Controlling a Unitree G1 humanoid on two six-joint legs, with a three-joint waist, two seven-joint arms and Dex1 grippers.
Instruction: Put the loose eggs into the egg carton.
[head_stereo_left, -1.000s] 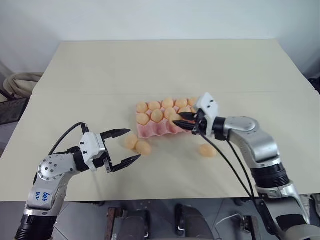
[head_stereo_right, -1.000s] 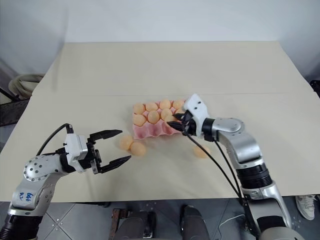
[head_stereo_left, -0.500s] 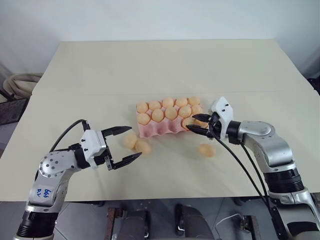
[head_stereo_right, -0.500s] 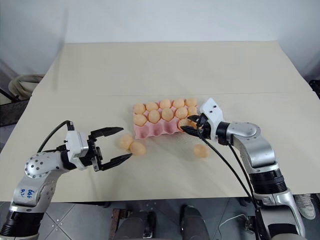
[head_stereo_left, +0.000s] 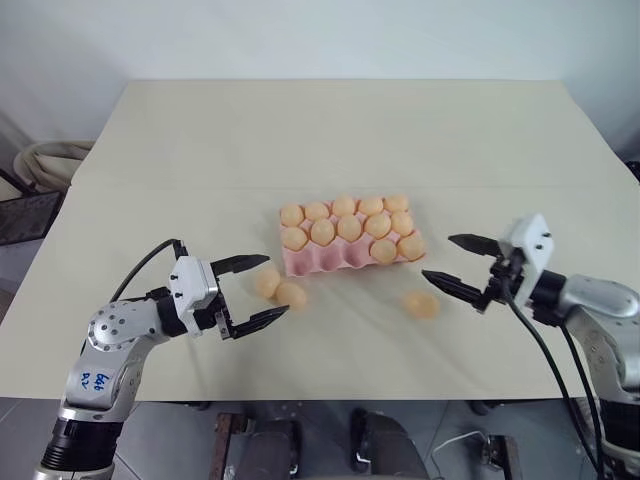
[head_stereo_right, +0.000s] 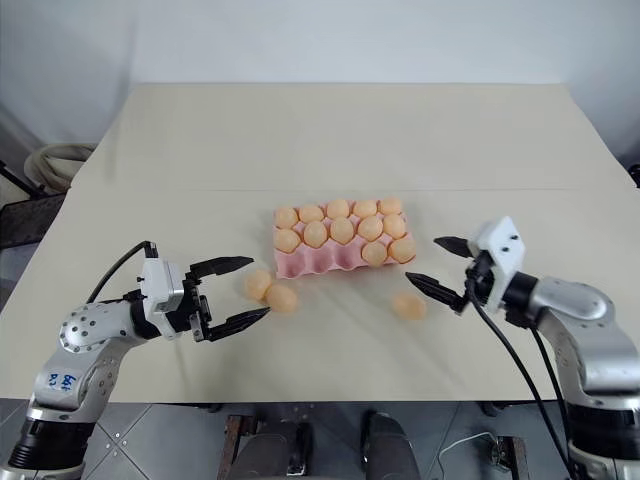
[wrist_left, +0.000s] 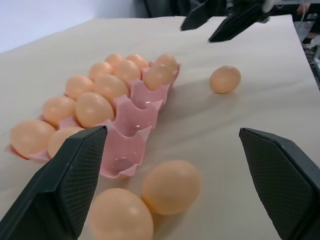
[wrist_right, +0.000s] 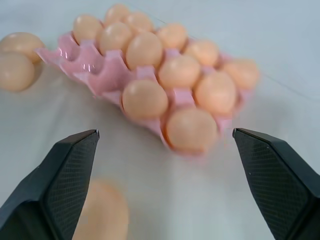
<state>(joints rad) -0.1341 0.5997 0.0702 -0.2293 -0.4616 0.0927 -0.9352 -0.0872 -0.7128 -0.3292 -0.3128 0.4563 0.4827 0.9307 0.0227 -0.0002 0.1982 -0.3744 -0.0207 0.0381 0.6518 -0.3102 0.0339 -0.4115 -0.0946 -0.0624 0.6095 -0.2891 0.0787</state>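
I have the table running away from me, and the egg carton sits near its middle, long side across my view, so either arm can reach it. I count twelve eggs seated: the two far rows are full, and the near row has two eggs at its right end, leaving three empty cups toward the left.

Three loose eggs are on the table. Two of them touch each other just off the carton's near-left corner, close to the empty cups. The third egg lies alone near the carton's near-right corner.

My left gripper is spread wide and empty, aimed level at the pair, which I judge is a line-up for a grab. My right gripper is also wide open with nothing in it, just right of the single egg.

There is blue handwriting on my left arm, which I cannot make out.
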